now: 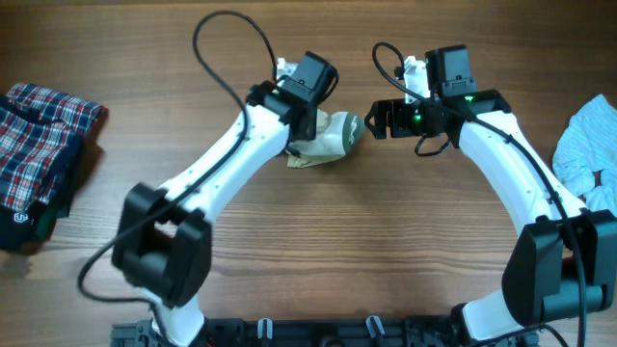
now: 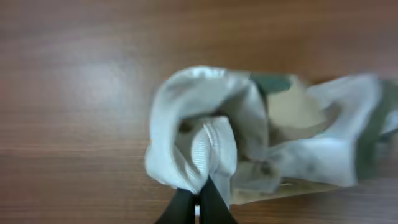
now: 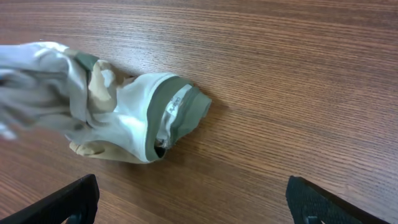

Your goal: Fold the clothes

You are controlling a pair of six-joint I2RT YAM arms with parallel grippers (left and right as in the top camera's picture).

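Left gripper (image 2: pixel 198 200): jaws closed tight on a ribbed white fold of the cream-white shirt (image 2: pixel 205 124); the dark fingertips meet at the near edge of the left wrist view, with cloth pinched between them

Right gripper (image 1: pixel 374 120): spread wide with nothing in it; in its own wrist view the two dark fingers (image 3: pixel 68 202) stand far apart, with bare wood between them; it sits just right of the shirt and is not touching it

Cream-white shirt: bunched in a crumpled heap on the table (image 1: pixel 366 241), far of centre, between the two grippers and under the left one; tan patches show among the white folds

Shirt's right end: a grey-green band (image 3: pixel 180 112) with a small pale label points toward the right gripper and lies flat on the wood

Pale blue garment (image 1: pixel 588 149): finely striped; in a loose rumpled pile at the right edge of the table, well apart from both grippers

Plaid garment (image 1: pixel 39 145): red, blue and white check; a compact stack at the left edge, well apart from the shirt

Table: brown wood grain, running left to right
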